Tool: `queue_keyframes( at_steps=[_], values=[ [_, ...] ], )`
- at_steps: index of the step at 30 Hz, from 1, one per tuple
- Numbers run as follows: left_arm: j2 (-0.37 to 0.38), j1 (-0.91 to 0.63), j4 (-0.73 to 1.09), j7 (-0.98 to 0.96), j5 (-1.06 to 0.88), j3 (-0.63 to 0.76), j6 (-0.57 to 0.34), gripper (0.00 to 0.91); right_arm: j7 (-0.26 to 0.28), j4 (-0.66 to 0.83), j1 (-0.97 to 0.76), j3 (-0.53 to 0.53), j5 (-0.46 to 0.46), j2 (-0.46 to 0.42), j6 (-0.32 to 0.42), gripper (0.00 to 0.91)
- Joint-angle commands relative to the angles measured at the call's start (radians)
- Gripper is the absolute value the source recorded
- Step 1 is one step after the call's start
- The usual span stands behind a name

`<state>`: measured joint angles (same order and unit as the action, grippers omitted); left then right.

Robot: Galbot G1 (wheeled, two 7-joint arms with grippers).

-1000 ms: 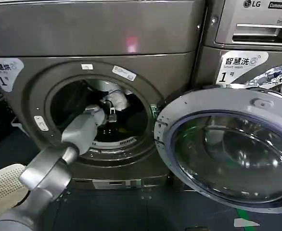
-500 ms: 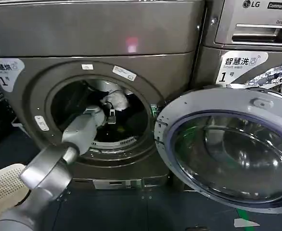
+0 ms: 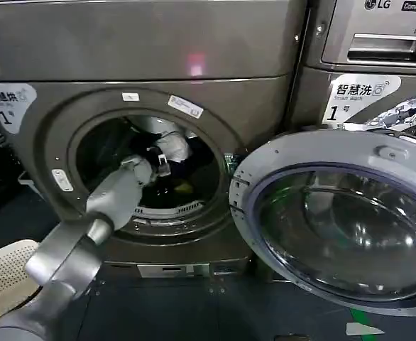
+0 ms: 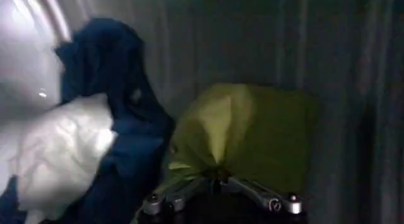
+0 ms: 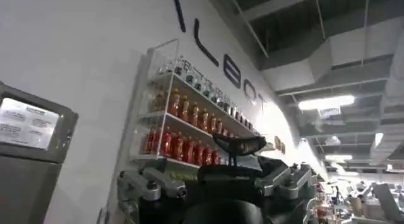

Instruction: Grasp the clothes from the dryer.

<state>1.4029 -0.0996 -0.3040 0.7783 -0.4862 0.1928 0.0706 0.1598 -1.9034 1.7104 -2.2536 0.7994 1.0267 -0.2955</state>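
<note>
The left gripper (image 3: 163, 165) reaches deep inside the dryer (image 3: 151, 71), fingers (image 4: 268, 200) clenched on the yellow-green piece of the clothes (image 4: 243, 130). The right gripper (image 5: 230, 175) points at a shelf of bottles (image 5: 183, 127), its fingers open.

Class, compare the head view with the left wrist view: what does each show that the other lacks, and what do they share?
Head view alone: the dryer from outside, its open door, the neighbouring LG machine, and the left arm reaching into the port.
Left wrist view alone: the clothes close up, a white garment, a dark navy one, and the left pincer shut on the yellow-green garment.
Shared: the drum's inside and the clothes.
</note>
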Motion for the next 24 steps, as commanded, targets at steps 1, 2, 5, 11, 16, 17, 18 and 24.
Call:
queue_keyframes(
  at_steps=[1, 2, 5, 11, 16, 17, 18, 24],
  values=[
    [-0.030, 0.088, -0.210, -0.123, 0.380, -0.196, 0.018, 0.000, 0.000, -0.001, 0.000, -0.001, -0.001, 0.002, -0.002, 0.907],
    [-0.035, 0.106, -0.245, -0.158, 0.421, -0.228, 0.019, 0.000, -0.001, -0.001, -0.001, 0.000, 0.000, 0.001, -0.003, 0.907],
    [-0.045, 0.177, -0.349, -0.230, 0.500, -0.289, 0.025, 0.000, -0.002, -0.003, 0.000, 0.000, -0.001, -0.001, -0.002, 0.907],
    [-0.056, 0.315, -0.580, -0.437, 0.653, -0.389, 0.033, 0.000, -0.005, -0.003, 0.002, -0.001, 0.000, -0.006, -0.002, 0.907],
    [-0.039, 0.399, -0.682, -0.601, 0.667, -0.472, -0.015, 0.000, -0.015, -0.006, 0.002, 0.000, 0.002, -0.012, 0.003, 0.907],
    [-0.035, 0.416, -0.712, -0.642, 0.672, -0.491, -0.025, 0.000, -0.018, -0.006, 0.002, 0.000, 0.003, -0.013, 0.006, 0.907],
    [-0.031, 0.439, -0.740, -0.672, 0.675, -0.510, -0.036, 0.000, -0.020, -0.006, 0.003, -0.001, 0.003, -0.013, 0.009, 0.907],
    [-0.007, 0.580, -0.888, -0.796, 0.602, -0.579, -0.116, 0.000, -0.031, -0.008, 0.005, -0.001, 0.010, -0.022, 0.034, 0.907]
  ],
)
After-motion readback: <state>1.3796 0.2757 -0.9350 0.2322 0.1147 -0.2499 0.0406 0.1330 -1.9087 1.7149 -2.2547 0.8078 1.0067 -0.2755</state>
